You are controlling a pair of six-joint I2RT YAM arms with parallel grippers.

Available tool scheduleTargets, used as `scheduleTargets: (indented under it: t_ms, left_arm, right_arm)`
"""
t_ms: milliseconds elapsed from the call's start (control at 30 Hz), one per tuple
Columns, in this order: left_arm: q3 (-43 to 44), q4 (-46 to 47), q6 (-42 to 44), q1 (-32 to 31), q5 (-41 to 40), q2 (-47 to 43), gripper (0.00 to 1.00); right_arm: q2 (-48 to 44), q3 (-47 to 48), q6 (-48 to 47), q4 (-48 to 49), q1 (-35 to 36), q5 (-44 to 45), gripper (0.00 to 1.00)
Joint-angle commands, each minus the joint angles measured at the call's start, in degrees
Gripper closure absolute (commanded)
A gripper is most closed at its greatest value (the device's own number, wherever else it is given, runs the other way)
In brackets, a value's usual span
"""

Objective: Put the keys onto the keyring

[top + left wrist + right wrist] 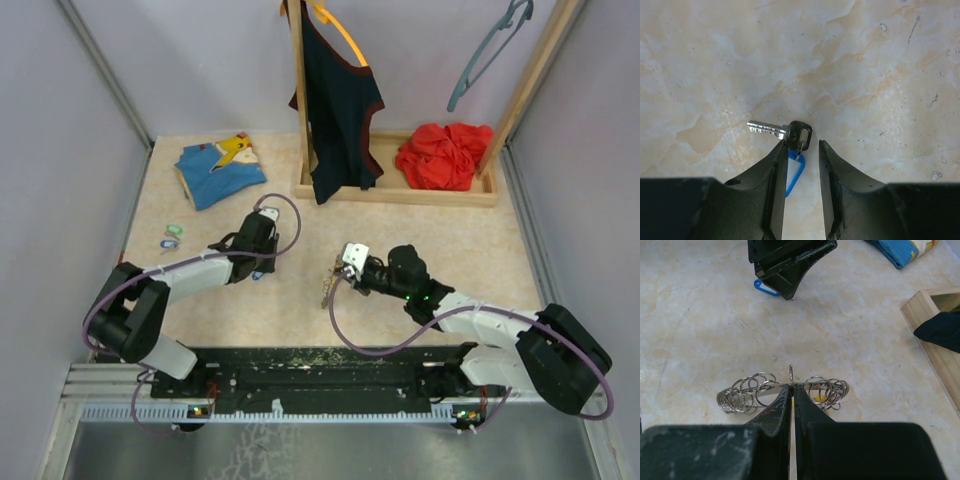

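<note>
Key [800,134] with a black head and a silver blade lies flat on the marbled table [470,240], blade pointing left in the left wrist view, with a blue plastic tag [794,172] hung from its head on a small ring. Your left gripper [803,144] is over it with the fingers spread. The tip of one finger [775,170] is at the edge of the key head, the tag lies in the gap between the fingers, and the other finger [832,175] stands clear of both. Nothing is pinched there. Your right gripper [792,387] has its fingers pressed together on the keyring [742,395]. A thin ring stands edge-on just above the tips, and bunches of grey split rings spread to either side along the wire, held above the table. A small yellow piece [821,399] shows among the rings on the right. In the top view the keyring is near the middle of the table, in front of the right arm, and the black-headed key is to its left, apart from it. Two more tiny keys sit well off near the left wall, side by side, one mint green [174,230] and one blue [170,242]; they are too small for you to read any detail. At the far side you have a folded blue garment [218,170], a dark shirt [338,100] on an orange hanger, and a red cloth [445,155] in a wooden tray [400,192].
</note>
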Motion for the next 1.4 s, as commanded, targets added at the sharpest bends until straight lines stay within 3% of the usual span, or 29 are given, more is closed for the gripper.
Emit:
scheduleTargets:
  t_ms: [0, 767, 1367]
  left_arm:
    - [2.3, 0.31, 2.2, -0.48, 0.12, 1.7, 0.66]
    - [4.73, -5.6, 1.66, -0.75, 1.33, 2.53, 0.79]
    - [6.2, -8.9, 0.91, -0.75, 0.41, 3.45, 0.82]
  right_arm:
    - [-0.01, 3.25, -0.49, 2.6, 0.25, -1.29, 1.0]
    - [-0.49, 3.33, -0.45, 2.24, 0.3, -1.79, 1.0]
    - [-0.71, 3.21, -0.36, 2.5, 0.27, -2.05, 1.0]
